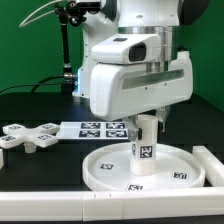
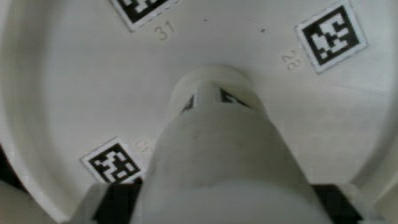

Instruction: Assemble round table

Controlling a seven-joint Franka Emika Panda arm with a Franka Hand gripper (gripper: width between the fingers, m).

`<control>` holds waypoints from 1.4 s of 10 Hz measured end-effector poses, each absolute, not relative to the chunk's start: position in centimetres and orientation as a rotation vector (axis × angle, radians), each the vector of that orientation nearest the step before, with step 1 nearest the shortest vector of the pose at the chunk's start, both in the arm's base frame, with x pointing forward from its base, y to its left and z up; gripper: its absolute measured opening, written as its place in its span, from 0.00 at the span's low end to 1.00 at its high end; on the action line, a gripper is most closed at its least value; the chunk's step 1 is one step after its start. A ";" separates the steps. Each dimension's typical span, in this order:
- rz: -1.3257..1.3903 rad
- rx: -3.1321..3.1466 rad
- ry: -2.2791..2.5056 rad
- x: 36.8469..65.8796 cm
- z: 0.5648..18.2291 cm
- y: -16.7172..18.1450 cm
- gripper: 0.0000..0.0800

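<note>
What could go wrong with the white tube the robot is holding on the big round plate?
1. The gripper grips the post upright on the disc. If it lets go before the post is fixed, the post could tip over and roll.
2. If the post leans or sits off-centre, it might not join properly.
3. The cross-shaped foot lies nearby, so a wide swing could knock it.

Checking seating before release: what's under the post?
The round disc lies under the upright post, which the claw grips. The contact spot is covered by the post in the wrist view, but the outside view shows the post's base meeting the disc.
</note>
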State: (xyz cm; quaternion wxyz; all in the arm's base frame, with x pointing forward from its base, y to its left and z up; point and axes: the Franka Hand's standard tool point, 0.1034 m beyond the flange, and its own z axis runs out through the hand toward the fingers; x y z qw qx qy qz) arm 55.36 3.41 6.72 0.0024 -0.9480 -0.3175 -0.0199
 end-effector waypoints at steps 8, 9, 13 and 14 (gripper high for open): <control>-0.079 -3.056 0.123 55.8 6.9 2.7 0.51; -0.075 -3.049 0.226 55.8 6.9 2.6 0.51; -0.057 -2.962 0.625 55.9 7.0 2.4 0.51; -0.052 -2.946 0.679 55.9 7.0 2.6 0.60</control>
